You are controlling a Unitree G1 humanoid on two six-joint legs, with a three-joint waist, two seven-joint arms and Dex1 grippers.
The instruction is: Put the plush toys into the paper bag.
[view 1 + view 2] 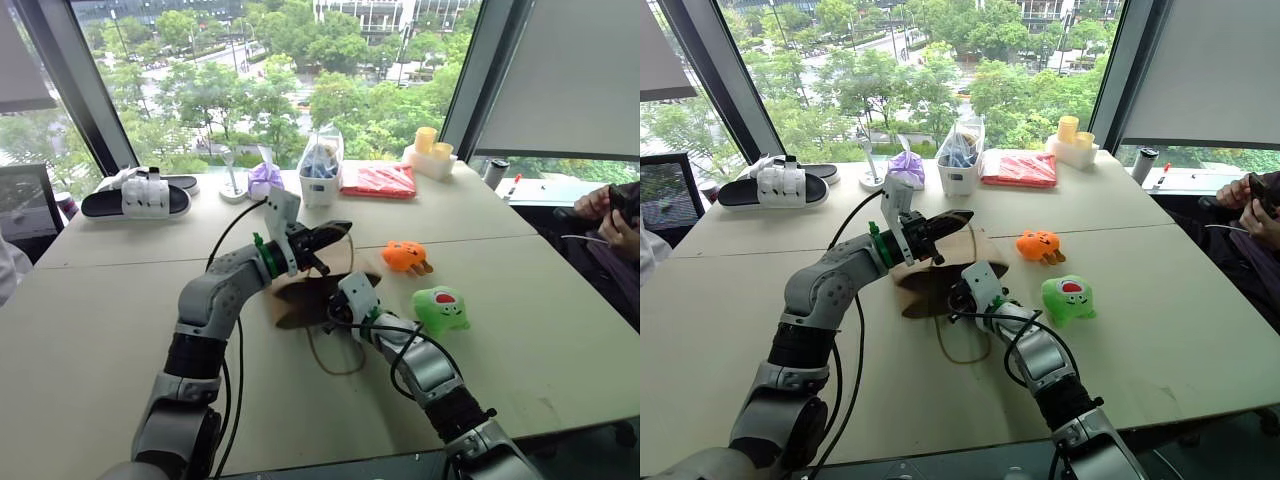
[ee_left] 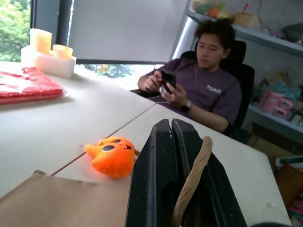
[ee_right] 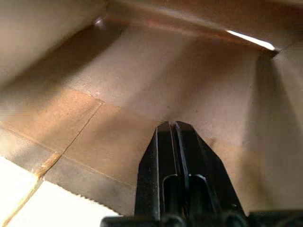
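Note:
The brown paper bag (image 1: 975, 250) lies on its side mid-table, mouth toward me. My left gripper (image 1: 340, 232) is shut on the bag's twisted cord handle (image 2: 196, 170) and holds the upper edge up. My right gripper (image 1: 335, 305) is shut and empty, its tips reaching into the bag's mouth; in the right wrist view its fingers (image 3: 169, 125) point at the brown inside of the bag. The orange plush toy (image 1: 405, 256) lies just right of the bag, and the green plush toy (image 1: 441, 308) sits nearer, beside my right forearm. The bag's other handle loop (image 1: 335, 360) lies on the table.
Along the far edge stand black-and-white sandals (image 1: 135, 200), a purple cloth bundle (image 1: 265, 180), a clear bag with blue contents (image 1: 320, 170), a red packet (image 1: 380, 180) and yellow cups (image 1: 430, 150). A seated person (image 2: 208, 80) holds a phone at the table's right.

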